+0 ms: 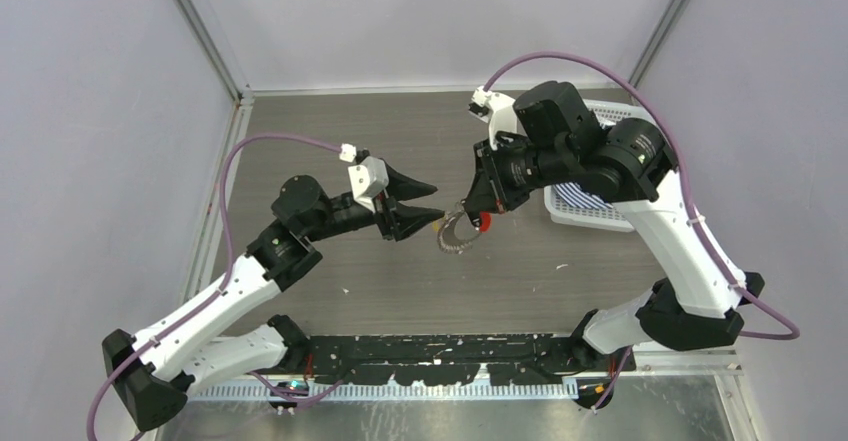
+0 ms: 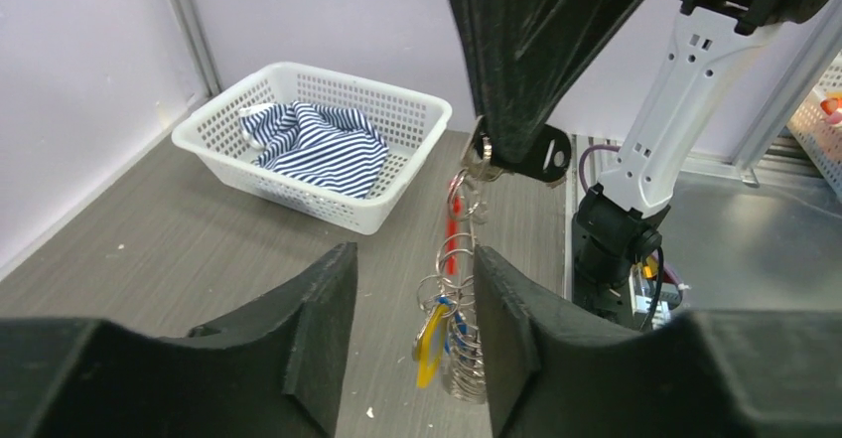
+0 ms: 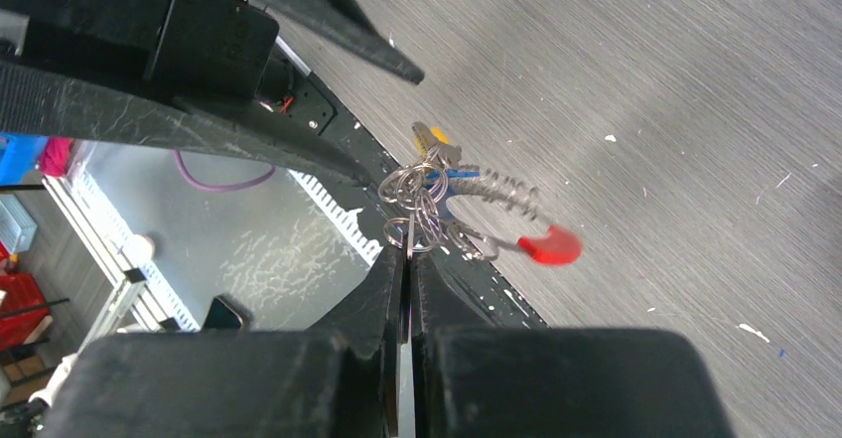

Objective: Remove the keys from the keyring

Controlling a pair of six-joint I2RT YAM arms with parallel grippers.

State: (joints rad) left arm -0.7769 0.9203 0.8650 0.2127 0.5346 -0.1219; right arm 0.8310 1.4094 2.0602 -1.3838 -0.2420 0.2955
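Black-headed key (image 2: 548,156) sits pinched in the closed right gripper (image 3: 407,249) so the keyring (image 2: 453,249) dangles free below it, just beyond the spread fingers of the left gripper (image 2: 412,261), probably placed for a pull.

Noted: my left gripper (image 2: 412,259) and right gripper (image 3: 407,249) were black. The keyring (image 2: 459,294) was silver with a red section. One key (image 2: 541,163) had a black head. The tag (image 2: 430,334) was yellow, the basket (image 2: 308,200) white, the cloth (image 2: 318,145) blue-and-white striped, and the table (image 2: 179,249) grey and grained.
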